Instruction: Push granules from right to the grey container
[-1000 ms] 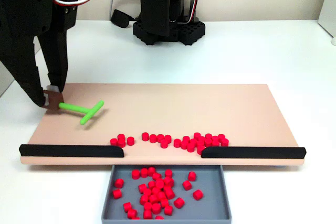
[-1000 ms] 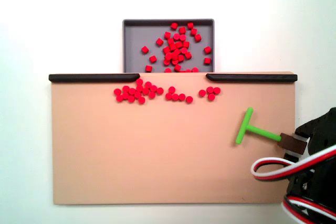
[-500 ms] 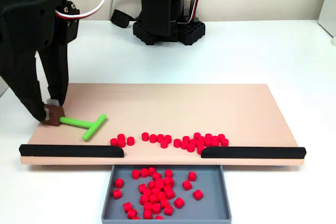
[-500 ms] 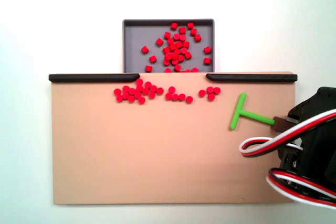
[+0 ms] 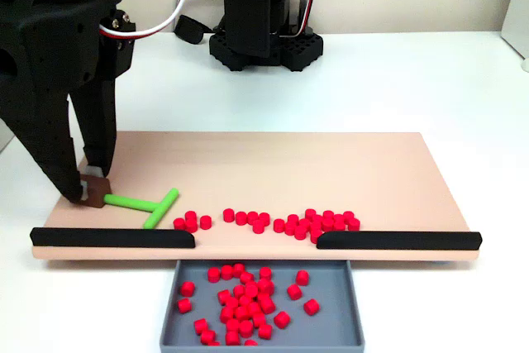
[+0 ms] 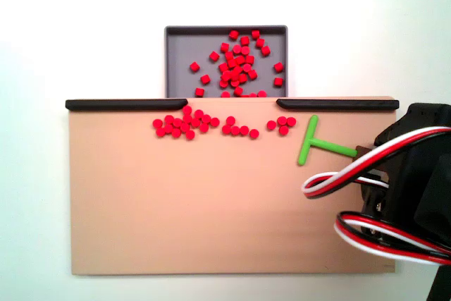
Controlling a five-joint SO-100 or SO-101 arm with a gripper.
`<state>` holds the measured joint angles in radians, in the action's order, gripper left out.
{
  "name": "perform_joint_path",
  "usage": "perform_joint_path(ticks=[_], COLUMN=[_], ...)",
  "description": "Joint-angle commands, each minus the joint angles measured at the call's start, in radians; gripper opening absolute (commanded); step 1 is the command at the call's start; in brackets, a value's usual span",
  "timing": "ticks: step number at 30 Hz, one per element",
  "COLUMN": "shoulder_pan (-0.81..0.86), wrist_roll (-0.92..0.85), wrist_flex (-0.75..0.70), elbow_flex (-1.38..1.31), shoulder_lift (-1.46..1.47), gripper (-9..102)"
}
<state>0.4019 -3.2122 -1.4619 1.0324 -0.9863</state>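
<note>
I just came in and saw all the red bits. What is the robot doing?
The gripper holds a green T-shaped stick by a brown block on its end. The stick's crossbar sits beside a row of red granules on the beige board, next to the gap between the black strips. Many granules already lie in the grey container below.

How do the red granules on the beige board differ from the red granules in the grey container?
The granules on the board lie in a thin row beside the black strips; the granules in the grey container form a loose heap. Board granules sit higher, container granules lower. Both are alike in colour and shape.
</note>
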Motion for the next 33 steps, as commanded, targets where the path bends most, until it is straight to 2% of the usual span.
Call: perform_joint_path(ticks=[1, 23, 33], shoulder_pan=[-0.008, -0.052, -0.072], wrist_roll=[-0.186, -0.121, -0.031], wrist_flex=[0.003, -0.008, -0.009], elbow_flex=[-0.032, -0.017, -0.017], shoulder_lift=[-0.006, -0.020, -0.021], gripper=[0, 0, 0])
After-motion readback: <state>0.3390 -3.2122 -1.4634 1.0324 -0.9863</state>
